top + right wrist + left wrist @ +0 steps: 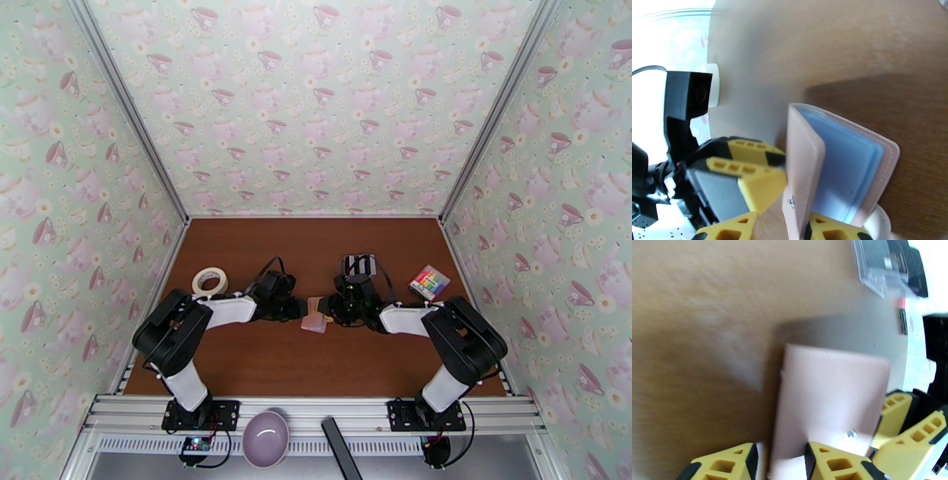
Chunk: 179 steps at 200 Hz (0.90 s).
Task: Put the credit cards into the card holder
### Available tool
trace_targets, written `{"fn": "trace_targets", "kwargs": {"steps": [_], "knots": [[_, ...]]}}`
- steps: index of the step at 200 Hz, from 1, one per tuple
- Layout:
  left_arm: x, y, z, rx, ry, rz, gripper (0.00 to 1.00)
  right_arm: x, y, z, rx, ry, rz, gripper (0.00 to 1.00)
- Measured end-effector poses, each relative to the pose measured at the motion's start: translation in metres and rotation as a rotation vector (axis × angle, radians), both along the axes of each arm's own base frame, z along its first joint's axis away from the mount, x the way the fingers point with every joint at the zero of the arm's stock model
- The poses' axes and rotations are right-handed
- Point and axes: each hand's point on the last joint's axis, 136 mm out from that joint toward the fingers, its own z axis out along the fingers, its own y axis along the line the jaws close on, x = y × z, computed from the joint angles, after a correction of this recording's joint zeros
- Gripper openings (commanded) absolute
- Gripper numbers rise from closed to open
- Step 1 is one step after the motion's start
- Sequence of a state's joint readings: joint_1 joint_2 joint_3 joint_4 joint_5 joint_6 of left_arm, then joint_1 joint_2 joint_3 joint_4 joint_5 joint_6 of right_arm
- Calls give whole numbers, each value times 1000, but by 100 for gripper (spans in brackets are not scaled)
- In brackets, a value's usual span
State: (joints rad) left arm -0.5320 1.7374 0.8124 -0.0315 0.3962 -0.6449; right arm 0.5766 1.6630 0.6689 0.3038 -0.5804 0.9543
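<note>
Mid-table, the pink card holder stands part open with its pale blue pockets showing, flanked by the left gripper and the right gripper. Each straddles an edge of it, jaws slightly apart; whether either pinches it cannot be told. The credit cards, a striped block, sit just behind the right gripper. Bare table stretches to the near edge. Print on a colourful packet near the right wall is too small to read.
</note>
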Motion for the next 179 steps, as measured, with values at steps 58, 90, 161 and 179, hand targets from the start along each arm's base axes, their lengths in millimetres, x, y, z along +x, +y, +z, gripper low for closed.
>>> {"fn": "trace_targets", "kwargs": {"steps": [58, 90, 161, 179], "knots": [[10, 57, 4, 102, -54, 122, 44, 0, 15, 12, 6, -19, 25, 35], [6, 75, 15, 138, -80, 130, 46, 5, 23, 21, 18, -43, 33, 35], [-7, 86, 29, 172, -80, 114, 48, 13, 30, 24, 31, -55, 32, 37], [-10, 89, 33, 177, -78, 117, 48, 17, 35, 32, 46, -71, 34, 37]]}}
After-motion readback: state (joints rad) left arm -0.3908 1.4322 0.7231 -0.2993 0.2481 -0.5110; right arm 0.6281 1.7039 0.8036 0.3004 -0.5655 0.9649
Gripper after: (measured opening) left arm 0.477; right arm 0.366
